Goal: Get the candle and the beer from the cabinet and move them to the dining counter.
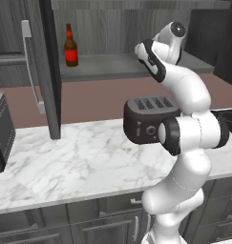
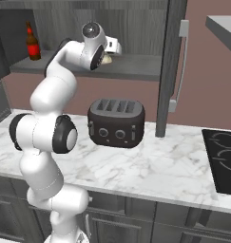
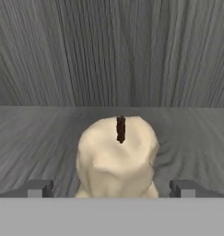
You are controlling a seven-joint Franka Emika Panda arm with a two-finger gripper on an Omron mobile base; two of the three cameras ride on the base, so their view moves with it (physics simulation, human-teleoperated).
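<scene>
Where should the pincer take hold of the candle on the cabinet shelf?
Probably around the candle's lumpy middle, coming straight in from the front, level with the shelf. The open pincer already straddles it, and the candle stands upright.

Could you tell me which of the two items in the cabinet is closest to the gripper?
The candle: it sits between the open gripper fingertips, while the beer stands far off along the shelf.

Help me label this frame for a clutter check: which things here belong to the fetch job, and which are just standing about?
Belongs to the job:
- candle, on the cabinet shelf between the open gripper tips
- beer, upright on the same shelf
- cabinet, doors open

Just standing about:
- toaster on the marble wall counter
- cooktop
- microwave
</scene>
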